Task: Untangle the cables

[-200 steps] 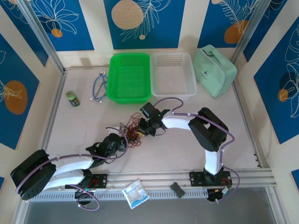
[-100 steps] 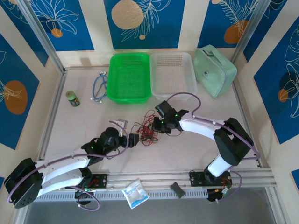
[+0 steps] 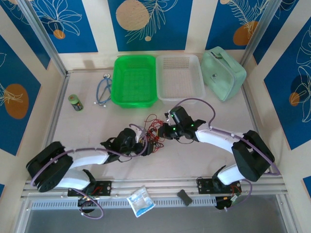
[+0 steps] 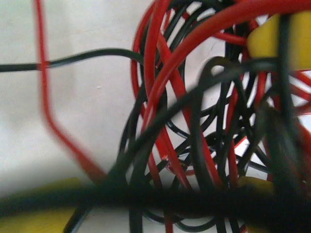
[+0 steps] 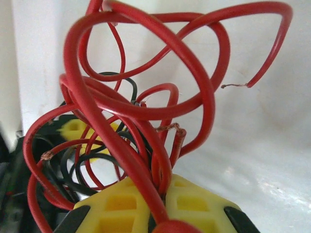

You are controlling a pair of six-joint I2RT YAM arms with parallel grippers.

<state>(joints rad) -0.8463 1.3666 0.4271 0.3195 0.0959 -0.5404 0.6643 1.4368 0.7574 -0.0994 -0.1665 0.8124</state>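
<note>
The cables (image 3: pixel 151 127) are a tangle of thin red and black wires lying mid-table between my two grippers. My right gripper (image 3: pixel 165 132) sits at the tangle's right edge. In the right wrist view its yellow pads (image 5: pixel 121 206) are shut on a few red cables (image 5: pixel 141 107), which loop up and away from it (image 5: pixel 163 194). My left gripper (image 3: pixel 145 143) is pushed into the tangle's left side. In the left wrist view red and black cables (image 4: pixel 194 121) crowd the lens, with a blurred yellow finger (image 4: pixel 34 213) low at the left and the jaws standing apart around the wires (image 4: pixel 146 204).
A green basket (image 3: pixel 134 80), a white basket (image 3: pixel 180 77) and a mint case (image 3: pixel 223 73) line the back. A blue stethoscope (image 3: pixel 103 90) and a small green can (image 3: pixel 75 102) lie at the back left. A packet (image 3: pixel 141 200) and a black block (image 3: pixel 184 196) rest on the near rail.
The right gripper has pulled the tangle to the right. The left arm has reached right into the tangle, and its jaws have opened.
</note>
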